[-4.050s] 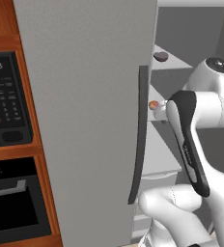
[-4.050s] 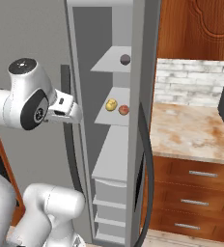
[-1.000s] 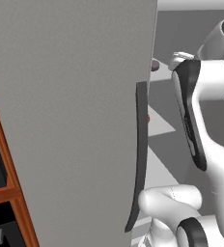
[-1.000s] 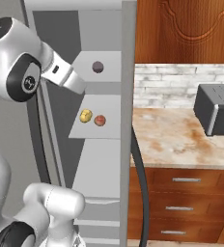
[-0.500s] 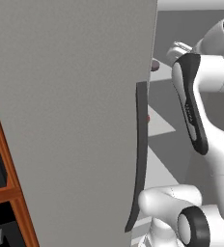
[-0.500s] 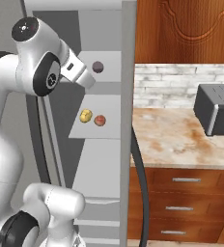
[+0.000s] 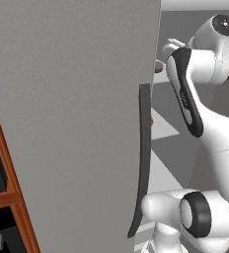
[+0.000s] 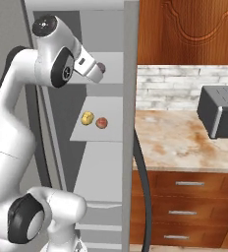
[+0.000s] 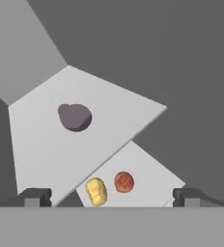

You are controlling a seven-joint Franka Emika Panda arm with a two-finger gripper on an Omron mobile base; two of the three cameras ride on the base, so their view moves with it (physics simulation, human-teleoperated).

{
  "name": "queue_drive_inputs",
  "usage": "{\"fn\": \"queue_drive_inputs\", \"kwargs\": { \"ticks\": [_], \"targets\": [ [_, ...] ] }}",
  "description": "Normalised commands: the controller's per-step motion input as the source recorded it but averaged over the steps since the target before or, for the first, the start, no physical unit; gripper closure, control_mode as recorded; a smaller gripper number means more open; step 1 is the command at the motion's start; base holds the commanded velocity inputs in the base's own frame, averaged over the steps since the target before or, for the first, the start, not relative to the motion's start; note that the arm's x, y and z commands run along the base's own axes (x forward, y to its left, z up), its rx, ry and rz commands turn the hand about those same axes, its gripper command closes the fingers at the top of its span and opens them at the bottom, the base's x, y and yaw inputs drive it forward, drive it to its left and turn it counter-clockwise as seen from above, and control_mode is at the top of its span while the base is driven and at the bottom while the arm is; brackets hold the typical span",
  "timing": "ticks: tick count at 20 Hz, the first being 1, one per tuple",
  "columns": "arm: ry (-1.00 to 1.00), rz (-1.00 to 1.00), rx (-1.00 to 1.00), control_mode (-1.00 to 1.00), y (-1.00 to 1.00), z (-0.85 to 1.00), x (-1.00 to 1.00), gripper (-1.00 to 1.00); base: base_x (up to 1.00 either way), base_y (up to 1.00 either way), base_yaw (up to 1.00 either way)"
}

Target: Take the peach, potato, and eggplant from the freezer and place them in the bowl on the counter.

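Left base view: closed door across most of the frame, matte grey, long dark curved handle (image 7: 142,158) down its right edge. White arm bent at right, reaching past the door edge into the grey interior. A sliver of dark eggplant (image 7: 158,66) beside the door edge, by the forearm.

Right base view: freezer interior open, pale shelves inside. Potato (image 8: 87,118) and peach (image 8: 101,122) side by side on the middle shelf, potato at left, nearly touching. Eggplant on the shelf above, partly hidden behind the wrist. Marbled beige surface (image 8: 180,142) to the right, wooden drawers below, a dark appliance (image 8: 223,118) resting on it.

Hand view: fingers (image 9: 109,197) spread wide, released, holding nothing. Eggplant alone on the upper shelf (image 9: 51,144), well apart from the tips. Potato and peach on the lower shelf beyond its edge, just beside each other.
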Motion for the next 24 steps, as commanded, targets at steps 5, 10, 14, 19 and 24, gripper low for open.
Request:
{"fn": "queue_drive_inputs", "kwargs": {
  "ticks": [5, 10, 14, 19, 24],
  "targets": [
    [0.10, 0.01, 0.00, -1.00, 0.02, 0.00, 0.54, -1.00, 0.00, 0.00, 0.00],
    [0.09, 0.03, 0.05, -1.00, 0.00, -0.02, 0.50, -1.00, 0.00, 0.00, 0.00],
    [0.02, 0.03, 0.02, -1.00, 0.00, -0.11, 0.57, -1.00, 0.00, 0.00, 0.00],
    [0.03, 0.00, 0.00, -1.00, 0.00, -0.23, 0.52, -1.00, 0.00, 0.00, 0.00],
    [0.00, 0.00, 0.00, -1.00, 0.00, -0.18, 0.52, -1.00, 0.00, 0.00, 0.00]
  ]
}}
